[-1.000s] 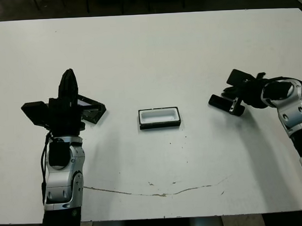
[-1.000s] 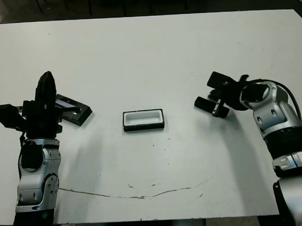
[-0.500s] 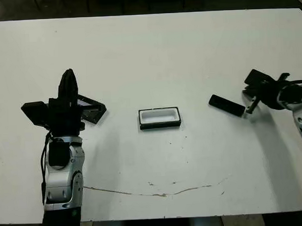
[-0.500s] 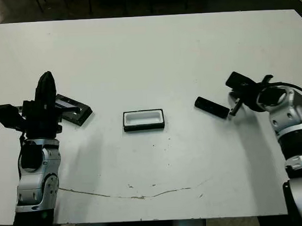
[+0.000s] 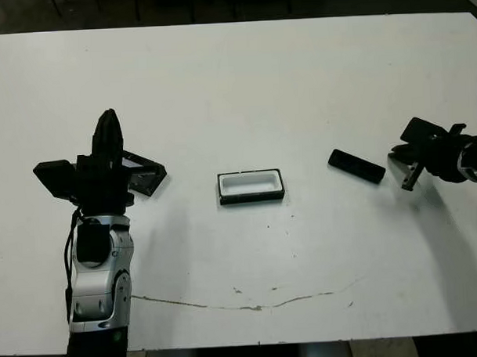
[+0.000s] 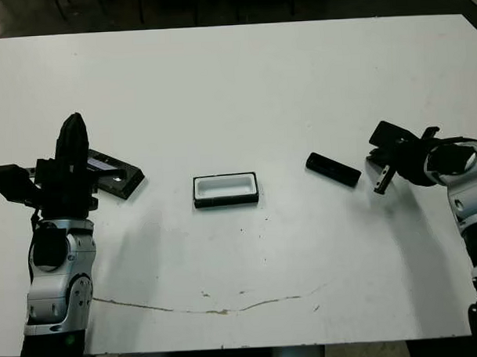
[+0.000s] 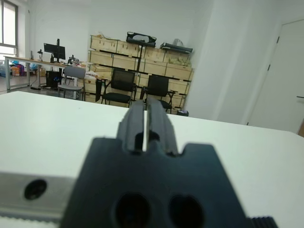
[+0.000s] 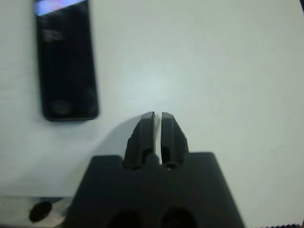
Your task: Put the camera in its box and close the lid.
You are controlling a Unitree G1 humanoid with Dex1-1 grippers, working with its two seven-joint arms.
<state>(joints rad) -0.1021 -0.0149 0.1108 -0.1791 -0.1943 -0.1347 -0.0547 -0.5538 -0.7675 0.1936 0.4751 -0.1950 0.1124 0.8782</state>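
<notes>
The box (image 5: 251, 186) sits near the table's (image 5: 243, 84) centre, open side up, its white lining showing and nothing inside it. The camera (image 5: 356, 166) lies flat on the bare tabletop at about 3 o'clock from the box, well apart from it, its long axis slanting from upper left to lower right. The lid (image 5: 144, 172) lies at about 9 o'clock from the box, also well apart, partly hidden behind the left arm.

The right gripper (image 5: 409, 178) hangs just beyond the camera's far end, at about 3 o'clock from it, near but not touching. In the right wrist view its fingers (image 8: 145, 133) are pressed together with only a thin slit between them, holding nothing, and the camera (image 8: 66, 61) lies off to one side of them on the white surface.

The left gripper (image 5: 108, 128) is held nearly level beside the lid, at about 9 o'clock from it. In the left wrist view its fingers (image 7: 135, 121) are likewise closed together and empty, pointing across the table toward a room with chairs (image 7: 118, 85) and stacked crates (image 7: 137, 59).
</notes>
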